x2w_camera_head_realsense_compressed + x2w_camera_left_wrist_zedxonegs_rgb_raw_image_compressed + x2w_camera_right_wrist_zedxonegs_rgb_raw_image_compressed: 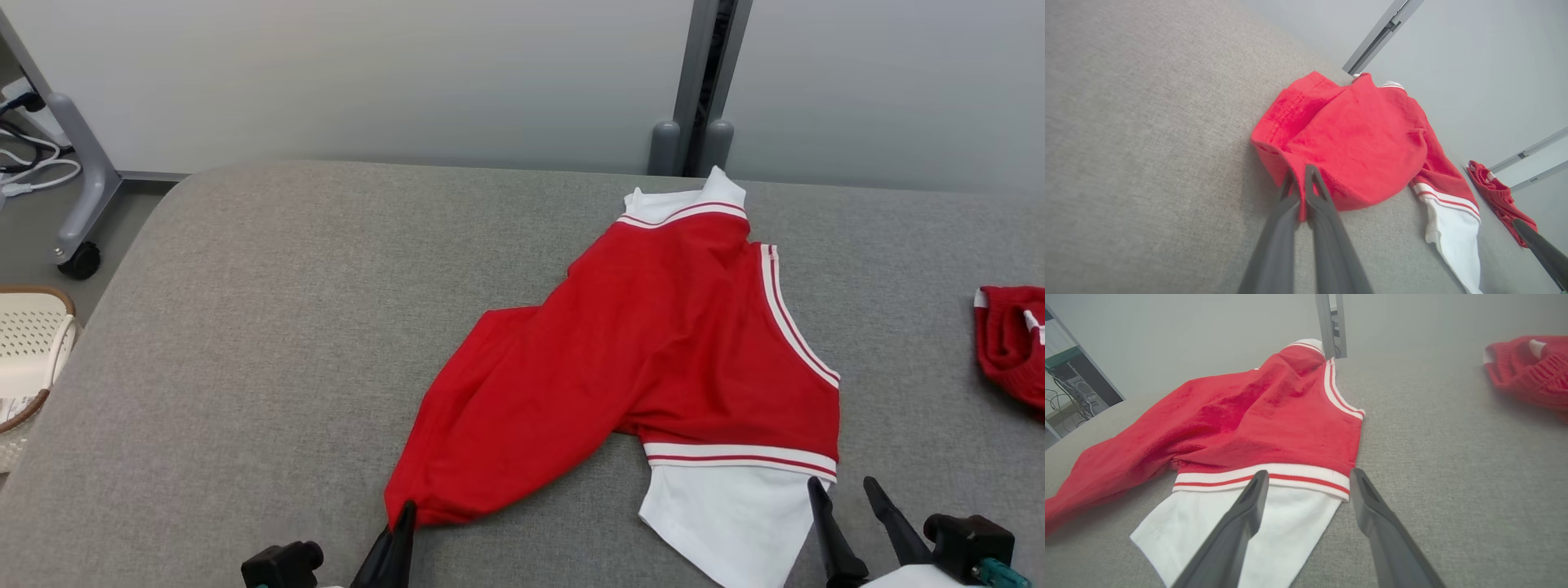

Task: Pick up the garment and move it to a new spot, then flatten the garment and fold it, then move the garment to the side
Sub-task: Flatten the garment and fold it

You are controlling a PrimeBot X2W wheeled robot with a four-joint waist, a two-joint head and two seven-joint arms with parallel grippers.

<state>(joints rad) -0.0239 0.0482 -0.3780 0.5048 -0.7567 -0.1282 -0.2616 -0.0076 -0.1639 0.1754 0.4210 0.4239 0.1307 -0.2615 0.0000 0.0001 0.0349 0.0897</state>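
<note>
Red-and-white garment (653,343) lies crumpled mid-table (245,327), collar toward the right and its white part (727,514) at the near edge. A second red garment (1012,343) sits well apart at the right.

Left gripper (404,516): jaws clenched on the garment's near-left red corner, low against the table, fingers pointing away from the robot. Right gripper (841,483): jaws released and spread, tips just beside the white part below the striped band (1261,475), gripping nothing.

Step looks like securing a two-point hold. To do it well:
- Bring the right jaws down over the white edge and pinch a single layer.
- Lift both hands evenly.
- Pull apart gently so the cloth spreads rather than bunches.
- Avoid snagging the table cover.
</note>
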